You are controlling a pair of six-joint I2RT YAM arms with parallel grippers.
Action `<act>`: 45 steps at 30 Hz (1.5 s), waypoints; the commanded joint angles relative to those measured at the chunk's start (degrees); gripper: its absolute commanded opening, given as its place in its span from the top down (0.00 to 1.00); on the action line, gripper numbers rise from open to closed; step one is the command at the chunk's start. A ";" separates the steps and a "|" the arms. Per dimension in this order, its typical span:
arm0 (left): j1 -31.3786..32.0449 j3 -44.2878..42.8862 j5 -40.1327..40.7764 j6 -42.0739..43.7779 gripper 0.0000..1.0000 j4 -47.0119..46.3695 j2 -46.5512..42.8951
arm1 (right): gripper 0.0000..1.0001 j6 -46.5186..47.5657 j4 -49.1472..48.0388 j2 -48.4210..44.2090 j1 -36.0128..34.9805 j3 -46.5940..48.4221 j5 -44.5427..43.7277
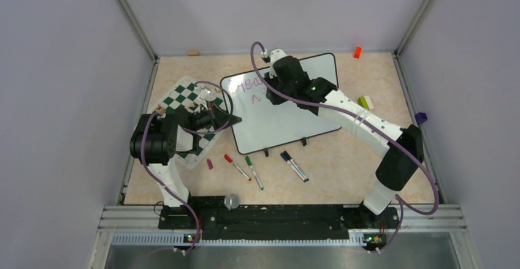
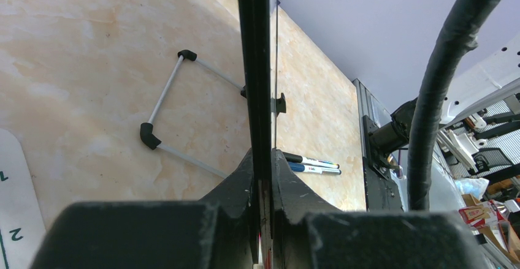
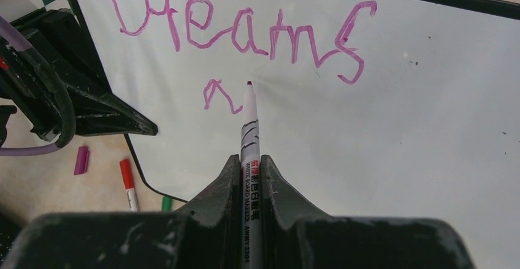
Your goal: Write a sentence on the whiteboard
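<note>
Purple-pink sentence (image 3: pixel 248 36) starting "Dreams" marks the whiteboard (image 3: pixel 398 128); right fingers (image 3: pixel 217 195) clamp a marker (image 3: pixel 250 134); left fingers (image 2: pixel 236 189) pinch the whiteboard's edge.

One whiteboard (image 1: pixel 288 119), one chess mat (image 1: pixel 184 94), four loose markers (image 1: pixel 253 172), one held marker (image 3: pixel 250 128), one purple cap (image 1: pixel 210 164)

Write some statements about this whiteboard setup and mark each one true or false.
1. The right fingers grip a marker with its tip at the whiteboard. True.
2. Nothing is held on the left side. False: the left fingers are shut on the whiteboard's edge.
3. The sentence begins "Dreams". True.
4. Three full lines are written. False: there is one word, with a short squiggle beneath it.
5. The held marker is capped. False: its tip is bare, and a purple cap lies on the table.
</note>
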State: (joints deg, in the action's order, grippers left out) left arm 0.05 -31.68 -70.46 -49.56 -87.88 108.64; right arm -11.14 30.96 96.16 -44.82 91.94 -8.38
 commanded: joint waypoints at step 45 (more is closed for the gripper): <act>0.30 1.09 -5.13 4.29 1.00 -4.91 -0.36 | 1.00 -2.51 2.09 0.19 0.54 -0.67 -6.19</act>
State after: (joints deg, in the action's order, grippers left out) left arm 0.05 -31.68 -70.35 -49.60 -87.81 108.64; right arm -13.32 32.91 96.95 -44.86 90.74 -10.57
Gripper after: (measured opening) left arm 0.100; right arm 0.093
